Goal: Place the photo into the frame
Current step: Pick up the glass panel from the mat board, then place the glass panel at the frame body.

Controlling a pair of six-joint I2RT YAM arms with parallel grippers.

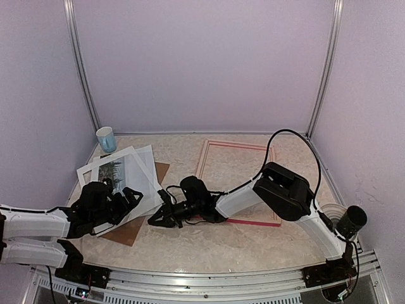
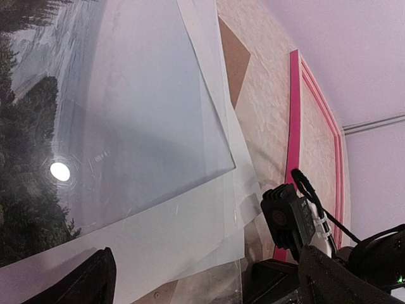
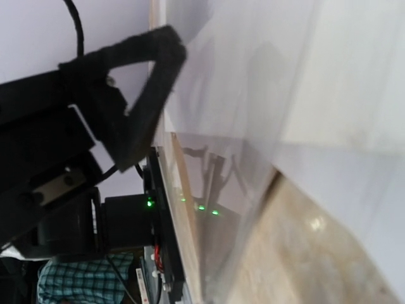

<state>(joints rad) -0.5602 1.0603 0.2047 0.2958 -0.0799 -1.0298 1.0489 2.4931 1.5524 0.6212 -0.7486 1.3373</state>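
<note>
The photo (image 1: 117, 170), a print of dark trees and pale sky, lies at the left in a loose stack with a white mat (image 1: 85, 173), a clear sheet (image 2: 158, 95) and a brown backing board (image 1: 130, 231). In the left wrist view the photo (image 2: 31, 158) shows under the clear sheet. The pink frame (image 1: 237, 145) lies flat at centre right, and its rail (image 2: 293, 126) also shows there. My left gripper (image 1: 126, 197) is open over the stack's near edge. My right gripper (image 1: 158, 212) is open at the stack's right corner. One of its fingers (image 3: 136, 95) is beside the clear sheet's edge.
A pale blue cup (image 1: 105, 139) stands at the back left corner. A dark cylinder (image 1: 351, 220) sits at the right edge. The right arm lies across the frame's near rail. Purple walls close in the table on three sides.
</note>
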